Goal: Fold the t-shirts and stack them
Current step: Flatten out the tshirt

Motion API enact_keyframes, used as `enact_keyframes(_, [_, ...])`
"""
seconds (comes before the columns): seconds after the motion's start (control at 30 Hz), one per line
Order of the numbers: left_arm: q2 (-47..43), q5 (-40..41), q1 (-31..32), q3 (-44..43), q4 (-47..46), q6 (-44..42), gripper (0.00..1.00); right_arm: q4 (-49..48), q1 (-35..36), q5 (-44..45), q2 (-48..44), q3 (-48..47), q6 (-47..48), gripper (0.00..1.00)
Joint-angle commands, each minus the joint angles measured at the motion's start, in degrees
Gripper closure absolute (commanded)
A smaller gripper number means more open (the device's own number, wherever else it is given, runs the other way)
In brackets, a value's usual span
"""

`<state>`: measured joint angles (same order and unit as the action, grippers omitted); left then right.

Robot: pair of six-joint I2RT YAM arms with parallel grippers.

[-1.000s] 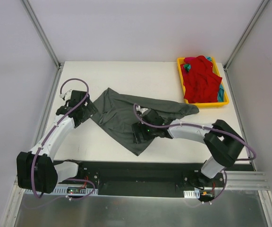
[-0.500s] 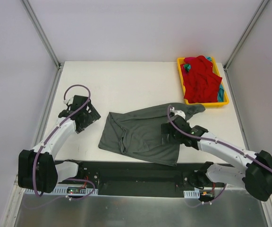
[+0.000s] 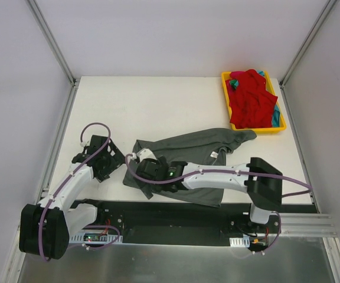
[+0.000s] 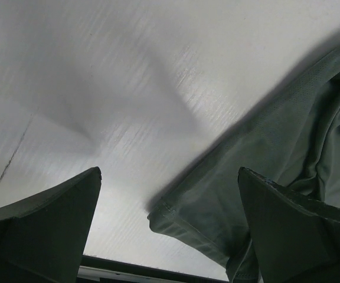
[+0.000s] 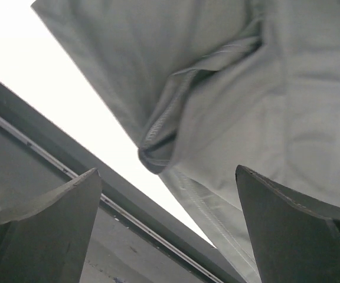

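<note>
— Where do your left jaws stand?

— They are spread wide with nothing between them, low over the white surface. A hemmed corner of the grey shirt lies under the gap, closer to the finger on the right of the wrist view. That finger hides part of the cloth, so you cannot tell whether it touches. Under the other finger is only bare surface.

— And your right jaws?

— They are wide apart too and grip nothing. The same grey shirt lies directly beneath them. A rumpled fold with a stitched edge sits in the gap, and smoother cloth runs on past the finger on the right of the wrist view only. To one side of the jaws the shirt ends, and you see a strip of surface and then a dark rail. From above, these jaws hang over the shirt's left end, and your left jaws are just off its left edge, so the two pairs are near each other.

— Where are the other shirts?

— They are well apart from both pairs, far out beyond your right jaws and off to their right. The red shirt is heaped in the yellow tray. Bits of the teal shirt peek out from under the red one.
</note>
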<state>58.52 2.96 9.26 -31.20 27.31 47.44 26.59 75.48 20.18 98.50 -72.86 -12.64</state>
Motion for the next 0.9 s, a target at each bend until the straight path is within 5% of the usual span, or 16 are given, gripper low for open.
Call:
enact_keyframes(0.0, [-1.66, -1.56, -0.64, 1.40, 0.02, 2.04, 0.01, 2.07, 1.95, -3.04, 4.59, -4.57, 4.21, 0.01])
enact_keyframes(0.4, [-1.13, -2.78, -0.64, 1.41, -0.06, 1.60, 0.01, 0.83, 2.48, 0.02, 13.38, -7.73, -0.45, 0.18])
enact_keyframes(0.67, [-1.39, -4.37, -0.56, 1.76, -0.15, 1.51, 0.01, 2.24, 2.48, 6.53, 12.60, -6.77, -4.84, 0.73])
enact_keyframes(0.87, [-0.78, -6.65, -0.38, 2.63, -0.76, 1.43, 0.05, 2.50, 2.48, 7.58, 9.26, -4.93, -5.81, 1.00])
